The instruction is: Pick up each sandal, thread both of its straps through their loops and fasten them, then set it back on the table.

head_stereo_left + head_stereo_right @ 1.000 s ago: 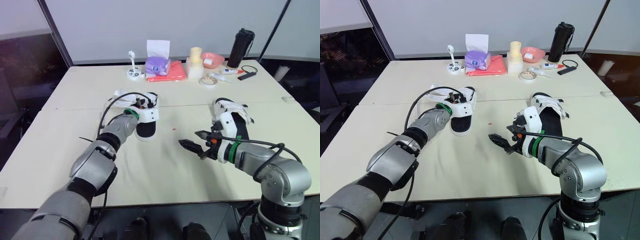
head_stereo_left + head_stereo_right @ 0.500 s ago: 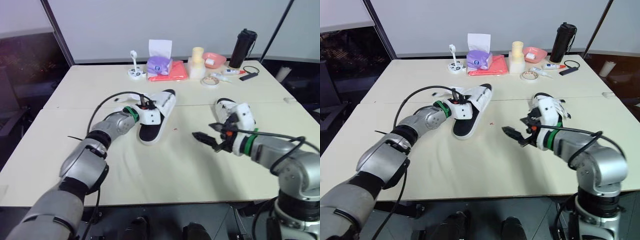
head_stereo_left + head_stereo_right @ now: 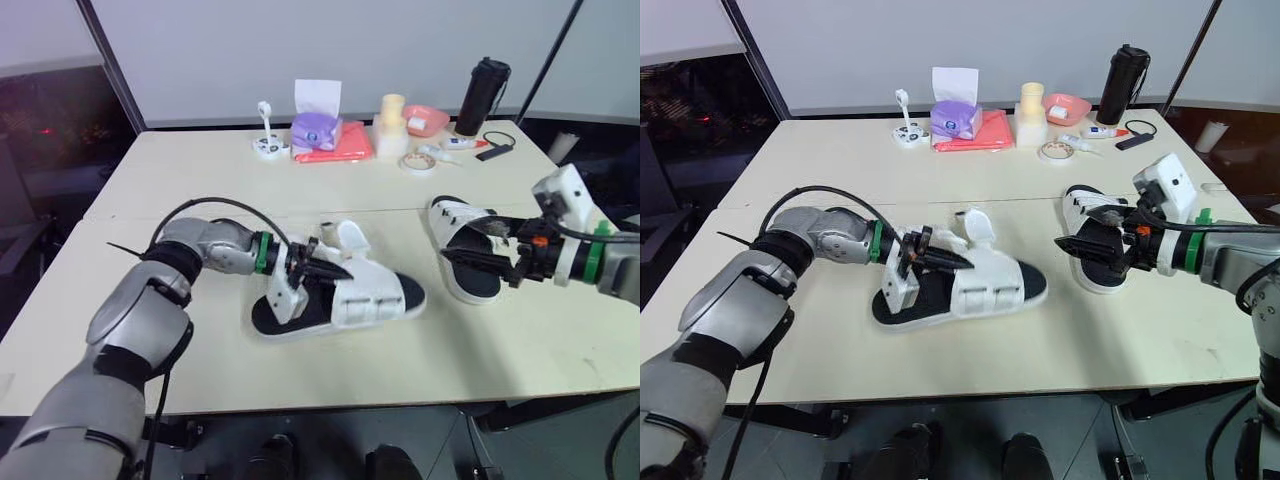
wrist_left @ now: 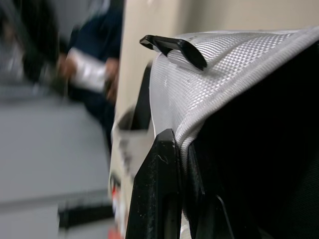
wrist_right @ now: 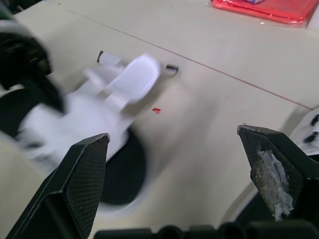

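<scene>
Silver arms [image 3: 140,318], blk fingers [image 5: 84,174], grn bands [image 3: 259,252]

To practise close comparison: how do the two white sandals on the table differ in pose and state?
The left sandal lies crosswise; the right sandal lies lengthwise, front to back. The left claw is shut on the left sandal's strap; the right claw, open, hovers over the right sandal without gripping it. Both are white with black footbeds.

Left arm reaching across, left end effector [image 3: 316,268] pinched onto sandal strap [image 4: 224,74]; right end effector [image 3: 1077,228] hovering, fingers spread wide
</scene>
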Robot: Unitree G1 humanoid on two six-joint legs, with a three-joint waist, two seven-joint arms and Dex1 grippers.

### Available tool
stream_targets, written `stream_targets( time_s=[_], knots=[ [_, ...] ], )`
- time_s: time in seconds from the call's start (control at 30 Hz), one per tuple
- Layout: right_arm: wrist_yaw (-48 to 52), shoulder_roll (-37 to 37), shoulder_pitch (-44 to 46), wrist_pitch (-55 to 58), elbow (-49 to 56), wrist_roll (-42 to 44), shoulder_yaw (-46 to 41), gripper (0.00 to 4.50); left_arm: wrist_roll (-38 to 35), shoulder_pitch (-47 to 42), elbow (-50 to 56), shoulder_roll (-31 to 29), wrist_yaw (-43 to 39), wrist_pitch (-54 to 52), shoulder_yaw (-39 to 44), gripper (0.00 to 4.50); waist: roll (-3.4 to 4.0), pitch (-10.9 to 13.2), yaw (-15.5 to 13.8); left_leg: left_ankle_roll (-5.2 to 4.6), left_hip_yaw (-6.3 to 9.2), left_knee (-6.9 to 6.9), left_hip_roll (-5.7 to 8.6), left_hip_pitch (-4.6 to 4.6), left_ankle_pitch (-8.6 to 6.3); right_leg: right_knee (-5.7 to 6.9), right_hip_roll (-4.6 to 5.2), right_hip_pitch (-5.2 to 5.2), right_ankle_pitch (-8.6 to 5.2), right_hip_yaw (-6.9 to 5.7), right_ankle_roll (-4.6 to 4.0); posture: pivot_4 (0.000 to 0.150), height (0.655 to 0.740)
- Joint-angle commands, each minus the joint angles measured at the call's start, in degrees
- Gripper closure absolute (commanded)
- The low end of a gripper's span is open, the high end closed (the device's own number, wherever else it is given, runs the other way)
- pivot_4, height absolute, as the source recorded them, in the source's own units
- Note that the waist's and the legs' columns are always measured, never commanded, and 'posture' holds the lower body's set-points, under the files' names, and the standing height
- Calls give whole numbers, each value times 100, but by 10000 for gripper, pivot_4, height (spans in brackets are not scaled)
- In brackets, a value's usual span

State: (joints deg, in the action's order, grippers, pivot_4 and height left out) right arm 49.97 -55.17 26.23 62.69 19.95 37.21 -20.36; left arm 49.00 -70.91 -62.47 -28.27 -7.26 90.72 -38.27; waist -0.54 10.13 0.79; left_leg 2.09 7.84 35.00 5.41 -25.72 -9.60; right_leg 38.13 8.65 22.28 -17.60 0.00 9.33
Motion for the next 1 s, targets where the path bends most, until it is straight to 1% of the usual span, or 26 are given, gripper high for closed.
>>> stream_targets(
  time_s=[0.03, 0.13, 0.17, 0.23, 0.3, 0.37, 0.47, 0.53, 0.63, 0.67, 0.77, 0.83, 0.87, 1.0],
  knots=[
    [20, -149, 0, -305, 35, -40, 87, 0, 560, -122, 555, -133, 673, 178, -182, 44347, 0, 0, -2, 0, -1, 1, 0, 0, 0, 0, 1, -1, 0, 0, 0, 1500, 7400],
    [-18, -184, -4, -357, 22, -26, 119, 0, 1249, -130, 652, -127, 1211, 139, -233, 44347, 0, 0, -14, 0, 0, 4, 1, -2, 0, 1, 0, -2, 0, 0, 1, 1500, 7400],
    [-25, -203, -23, -380, 34, -42, 129, 0, 1560, -138, 719, -130, 1517, 24, -305, 44347, 0, 0, -14, 0, 0, 5, 2, -2, 0, 1, 1, -2, 0, 0, 1, 1500, 7400],
    [-47, -209, -56, -387, 78, -26, 121, 0, 2246, -160, 924, -142, 2446, -419, -562, 44347, -1, 0, -13, 0, 0, 5, 2, -3, 0, 1, 0, -2, 0, 0, 1, 1500, 7400],
    [-79, -208, -88, -389, 125, 10, 107, 0, 3013, -244, 1099, -155, 3528, -1018, -1069, 44347, -1, 0, -16, 0, 0, 5, 2, -1, 0, 2, 0, -4, 0, 0, 2, 1500, 7400],
    [-118, -205, -119, -413, 161, 12, 119, 0, 3523, -316, 1049, -113, 4344, -1455, -1552, 44347, -2, 1, -24, 0, 1, 9, 2, -2, 0, 3, 0, -6, 0, -1, 3, 1500, 7400],
    [-184, -176, -121, -430, 170, 7, 161, 0, 4006, -408, 904, -56, 5327, -1799, -2203, 44347, -2, 0, -25, 0, 1, 11, 3, 0, 0, 3, 1, -10, -1, -1, 6, 1500, 7400],
    [-219, -159, -144, -443, 176, 1, 181, 0, 4076, -449, 755, -25, 5655, -1712, -2481, 44347, -2, 0, -32, 0, 2, 11, 3, 1, 0, 4, 1, -10, -1, -1, 6, 1500, 7400],
    [-251, -152, -193, -464, 196, 1, 214, 0, 3948, -535, 556, -28, 5936, -1315, -2697, 34954, -3, 0, -17, 0, 1, 12, 3, 2, 0, 4, 1, -11, -1, -1, 6, 1500, 7400],
    [-259, -151, -201, -471, 201, 6, 225, 0, 3927, -563, 523, -34, 6021, -1302, -2747, 30649, -3, 0, -16, 0, 2, 11, 3, 0, 0, 4, 0, -8, -1, -1, 6, 1500, 7400],
    [-279, -135, -206, -507, 193, 15, 260, 0, 3817, -667, 380, -66, 6185, -1247, -2802, 15010, -3, 0, -16, -1, 1, 9, 2, -2, 0, 4, 0, -4, -1, -1, 6, 1500, 7400],
    [-303, -130, -207, -558, 169, -21, 319, 0, 3592, -727, 248, -147, 6114, -877, -2735, 4480, -4, 1, -17, -1, 1, 10, 3, -2, 0, 4, 0, -5, -1, -1, 6, 1500, 7400],
    [-316, -125, -205, -574, 160, -28, 339, 0, 3504, -758, 224, -208, 6085, -720, -2710, 691, -4, 1, -16, 0, 1, 10, 2, -1, 0, 4, 1, -6, -1, -1, 6, 1500, 7400],
    [-352, -114, -213, -604, 168, -5, 373, 0, 3140, -812, -25, -386, 5794, -357, -2533, 691, -4, 1, -7, 0, 0, 8, 2, -3, -1, 4, 0, -1, -1, 0, 6, 1500, 7400]
  ],
)
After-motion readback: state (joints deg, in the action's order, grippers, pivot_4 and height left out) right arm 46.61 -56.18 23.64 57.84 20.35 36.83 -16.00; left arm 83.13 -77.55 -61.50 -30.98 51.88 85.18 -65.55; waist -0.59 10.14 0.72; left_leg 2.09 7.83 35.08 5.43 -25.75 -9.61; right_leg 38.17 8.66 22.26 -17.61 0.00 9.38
